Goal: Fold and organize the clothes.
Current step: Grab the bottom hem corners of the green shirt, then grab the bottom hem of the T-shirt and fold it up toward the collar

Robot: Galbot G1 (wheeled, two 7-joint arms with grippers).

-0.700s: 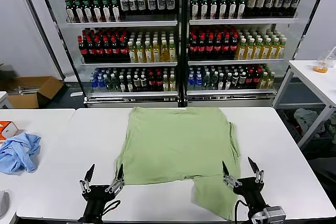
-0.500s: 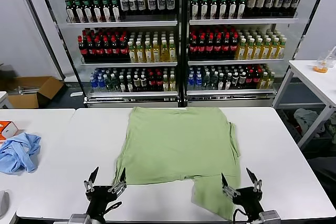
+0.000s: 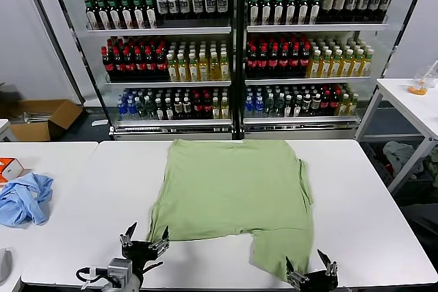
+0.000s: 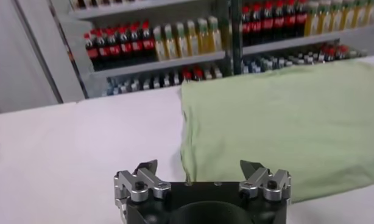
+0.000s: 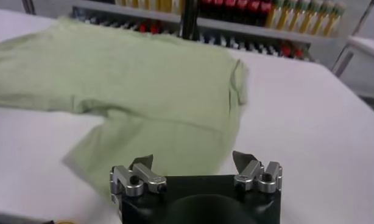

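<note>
Shirt (image 3: pixel 236 196) spread flat, back up, mid-surface (image 3: pixel 363 196), one loose flap trailing at near right edge. Left hand (image 3: pixel 145 241) low at near edge, just off shirt's near left corner, released, grasping nothing. Right hand (image 3: pixel 309 275) low at near edge, beside trailing flap, likewise released and empty.

Likely step: taking hold of near hem for a first fold. To do well: bring each hand down onto its own corner, pinch one layer only, close both together. Lift evenly, keep hem taut between hands, carry toward far edge without dragging cloth. Straighten trailing flap first, else a crooked crease.

Blue garment (image 3: pixel 24 197) bunched on left surface, well apart; leave alone. Bottle shelves (image 3: pixel 233 52) behind.
</note>
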